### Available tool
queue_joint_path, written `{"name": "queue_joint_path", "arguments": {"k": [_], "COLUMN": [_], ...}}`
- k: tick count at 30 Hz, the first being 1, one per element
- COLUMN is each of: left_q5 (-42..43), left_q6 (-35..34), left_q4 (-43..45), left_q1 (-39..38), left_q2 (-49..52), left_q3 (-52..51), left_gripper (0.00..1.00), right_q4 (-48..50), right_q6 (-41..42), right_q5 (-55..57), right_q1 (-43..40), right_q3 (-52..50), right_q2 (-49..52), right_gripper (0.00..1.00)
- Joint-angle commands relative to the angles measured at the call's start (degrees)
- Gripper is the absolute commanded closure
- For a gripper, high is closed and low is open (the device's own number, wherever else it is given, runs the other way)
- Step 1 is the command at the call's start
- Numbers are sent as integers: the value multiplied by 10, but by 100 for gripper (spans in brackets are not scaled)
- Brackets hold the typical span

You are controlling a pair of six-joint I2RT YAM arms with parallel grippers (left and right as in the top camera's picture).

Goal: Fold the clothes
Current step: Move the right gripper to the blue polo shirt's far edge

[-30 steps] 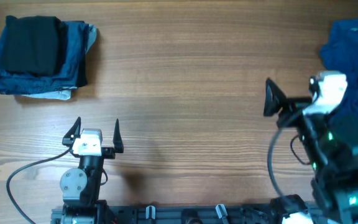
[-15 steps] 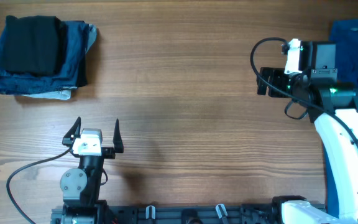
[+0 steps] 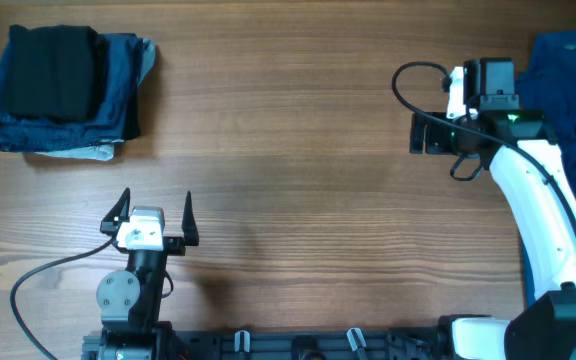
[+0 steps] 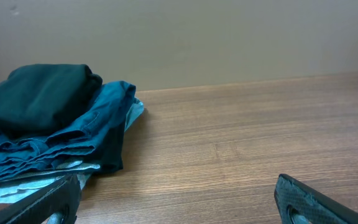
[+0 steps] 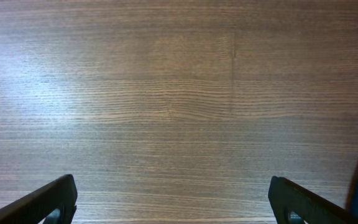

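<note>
Shirt (image 3: 568,70): medium-blue, lying bunched at the far right end of the counter (image 3: 288,150), partly cut off by the edge of the overhead view. Collar and placket can't be made out from here. Not yet spread, nothing folded.

Right hand (image 5: 173,208): fingers spread wide, nothing between them. It hangs over bare wood just beside the shirt's left edge, and its wrist view catches only a sliver of blue at the right margin.

Left hand (image 3: 153,215): also spread and empty, low near its base and well apart from the shirt.

Folded stack (image 3: 63,90): dark garments, far left corner. Not part of this job; leave alone.

Step in hand, as I read it: get hold of the shirt and bring it to the open middle of the counter.

- Right hand likely needs to shift toward the cloth before closing; as it stands it would close on wood.
- Pinch one layer at a hem or shoulder, not a wad, so the cloth opens as it is dragged.
- Drag low and slowly; soft cloth will trail and crease.
- Left hand should probably come across to take a second corner for flattening.
</note>
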Motion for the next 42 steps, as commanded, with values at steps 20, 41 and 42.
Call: {"name": "queue_joint_path", "arguments": {"k": [20,41,42], "left_q5": [7,7,7], "left_q6": [11,11,11], "left_q4": [-2,-2,-2], "left_q1": [-3,-3,-3], "left_q2": [-2,-2,-2], "left_q3": [-2,-2,-2], "left_gripper": [0,0,0], "right_q4": [195,524,528], "right_q6": [9,-47,-46], "right_q5": [3,59,59], "right_q1": [-196,-250,-252], "right_q3": [13,13,13], "right_q2": [15,347,347], "right_gripper": [23,96,96]}}
